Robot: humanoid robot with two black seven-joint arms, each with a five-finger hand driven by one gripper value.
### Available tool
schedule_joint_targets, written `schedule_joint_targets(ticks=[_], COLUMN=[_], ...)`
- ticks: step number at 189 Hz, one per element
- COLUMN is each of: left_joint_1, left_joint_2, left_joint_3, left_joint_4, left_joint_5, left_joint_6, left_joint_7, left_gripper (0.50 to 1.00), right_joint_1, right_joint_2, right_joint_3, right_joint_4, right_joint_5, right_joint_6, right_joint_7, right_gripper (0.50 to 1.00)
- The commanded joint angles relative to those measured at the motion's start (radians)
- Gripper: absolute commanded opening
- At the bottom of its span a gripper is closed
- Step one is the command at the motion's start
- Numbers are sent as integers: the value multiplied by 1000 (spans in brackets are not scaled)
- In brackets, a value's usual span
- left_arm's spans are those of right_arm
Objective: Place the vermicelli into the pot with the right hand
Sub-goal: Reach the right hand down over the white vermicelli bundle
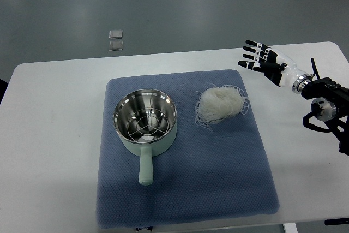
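We saw a white table [54, 113] with a blue-grey mat [185, 189] spread across its middle. On the left half of the mat stood the pot [145, 122], pale green outside and shiny steel inside, its handle pointing toward the near edge. A wire rack lay in the bottom of the pot, and we found nothing else inside it.

The vermicelli [220, 103] lay as a loose white nest on the mat, just to the right of the pot and a little farther back, apart from the pot's rim. A few stray strands trailed out around its edges.

The right hand [263, 59] hovered to the right of the vermicelli and farther back, off the mat's far right corner and above the bare table, near the vermicelli but not touching it. Its fingers [252, 51] were spread and stretched out toward the left, and they held nothing. Its arm came in from the right edge.

On the grey floor beyond the far edge of the table we noticed two small clear squares [115, 40], one just behind the other.
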Motion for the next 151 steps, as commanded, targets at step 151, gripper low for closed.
schedule_joint_targets(ticks=[151], left_joint_1=[0], left_joint_2=[0], left_joint_3=[0], left_joint_4=[2], left_joint_5=[0], left_joint_6=[3], left_joint_7=[0], left_gripper=[1000], right_joint_1=[338], right_joint_2=[-151], right_joint_3=[-516], right_joint_4=[341], right_joint_5=[-826], right_joint_6=[18], right_joint_7=[56], right_gripper=[915])
